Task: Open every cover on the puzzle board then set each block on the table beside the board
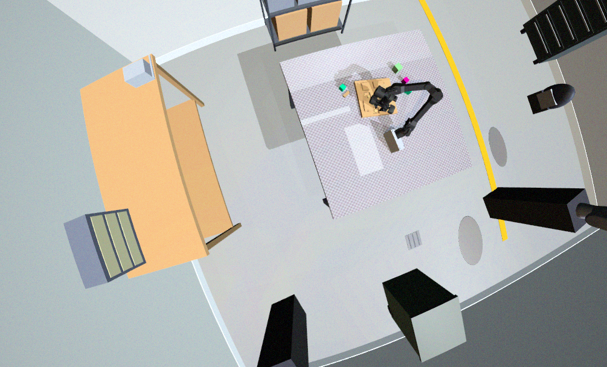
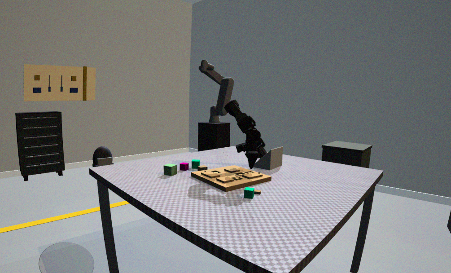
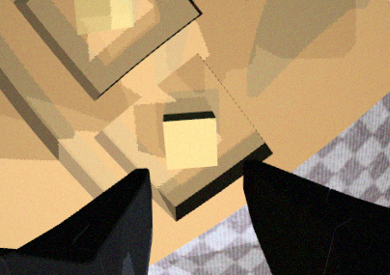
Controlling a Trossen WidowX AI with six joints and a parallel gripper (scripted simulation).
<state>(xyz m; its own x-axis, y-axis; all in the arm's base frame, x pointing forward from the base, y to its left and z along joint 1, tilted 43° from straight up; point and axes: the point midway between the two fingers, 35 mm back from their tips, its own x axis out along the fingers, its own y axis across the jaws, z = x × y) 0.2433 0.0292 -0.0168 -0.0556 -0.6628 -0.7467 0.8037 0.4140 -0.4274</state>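
Observation:
My gripper (image 2: 251, 166) (image 3: 196, 178) is partly open, nothing between its fingers, low over the board. In the wrist view a square wooden cover (image 3: 232, 160) with a pale square knob (image 3: 190, 143) lies just beyond the fingertips; a second cover (image 3: 97, 80) is at upper left. The wooden board (image 1: 357, 93) (image 2: 208, 181) (image 3: 299, 112) carries several covers; their wells are too small to judge. A light green block (image 1: 397, 67) (image 2: 170, 169), a magenta block (image 1: 404, 79) (image 2: 184, 166) and a teal block (image 2: 195, 163) rest on the table at one side, another teal block (image 1: 342, 87) (image 2: 249, 192) at the other.
A small wooden piece (image 1: 345, 93) (image 2: 257, 192) lies by the lone teal block. Another wooden piece (image 2: 202, 167) lies by the board's far edge. A grey wedge-shaped stand (image 2: 275, 158) is near the arm. The arm covers part of the board in the top view.

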